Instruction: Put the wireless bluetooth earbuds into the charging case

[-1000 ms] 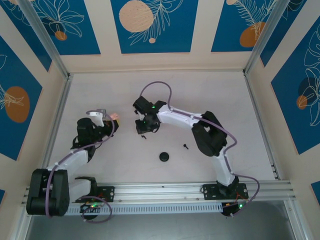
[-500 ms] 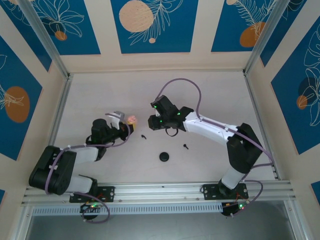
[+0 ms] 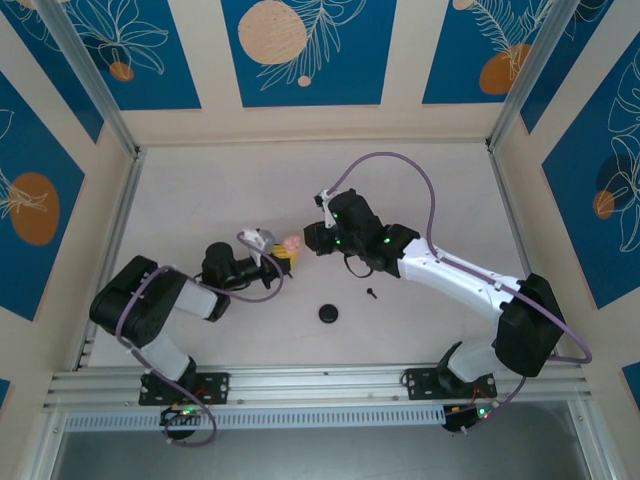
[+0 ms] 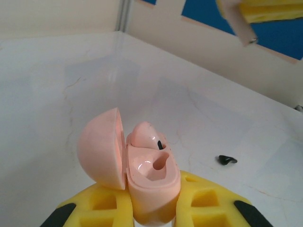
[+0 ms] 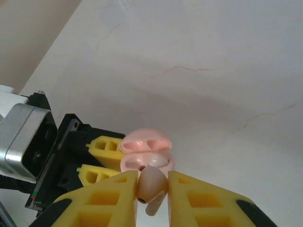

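Observation:
My left gripper (image 4: 154,210) is shut on the pale pink charging case (image 4: 152,177), held off the table with its lid (image 4: 100,151) swung open to the left. One pink earbud (image 4: 143,134) sits in the far socket; the near socket (image 4: 158,163) is empty. My right gripper (image 5: 152,189) is shut on a second pale pink earbud (image 5: 151,183), stem pointing down, just in front of the open case (image 5: 144,152). From above, the case (image 3: 291,243) sits between the left gripper (image 3: 281,253) and right gripper (image 3: 313,240), which almost meet at mid-table.
A small black piece (image 3: 371,294) and a round black disc (image 3: 329,313) lie on the white table (image 3: 420,180) in front of the grippers. The small piece (image 4: 227,159) also shows beyond the case. Walls enclose the table on three sides.
The left gripper carried the case to the right, toward mid-table. The right gripper shifted slightly right with its earbud, and its arm stretched out. The two now sit nearly tip to tip.

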Controlling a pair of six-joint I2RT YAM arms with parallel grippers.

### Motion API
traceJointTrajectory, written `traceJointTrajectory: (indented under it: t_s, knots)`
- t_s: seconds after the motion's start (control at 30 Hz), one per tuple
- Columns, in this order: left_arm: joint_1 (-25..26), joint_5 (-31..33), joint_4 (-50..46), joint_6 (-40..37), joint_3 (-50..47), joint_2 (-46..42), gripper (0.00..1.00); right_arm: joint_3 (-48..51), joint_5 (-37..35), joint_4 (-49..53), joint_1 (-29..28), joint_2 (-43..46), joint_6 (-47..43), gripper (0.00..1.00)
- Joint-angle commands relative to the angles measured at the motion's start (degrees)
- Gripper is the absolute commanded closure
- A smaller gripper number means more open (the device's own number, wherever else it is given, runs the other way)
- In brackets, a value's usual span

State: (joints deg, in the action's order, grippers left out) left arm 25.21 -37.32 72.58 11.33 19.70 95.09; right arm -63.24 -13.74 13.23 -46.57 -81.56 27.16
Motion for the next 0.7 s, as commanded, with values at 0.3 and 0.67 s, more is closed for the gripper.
traceJointTrajectory:
  t_s: [0.3,0.67]
  knots:
    - [2.7,-4.1,8.0,-2.9,2.2,1.0,0.93,1.3,0.4,-6.2,-1.8,0.3,-7.0,0.79]
    - [2.7,-3.2,8.0,-1.8,2.4,-1.4,0.93,1.3,0.9,-6.6,-2.6,-1.6,-8.2,0.79]
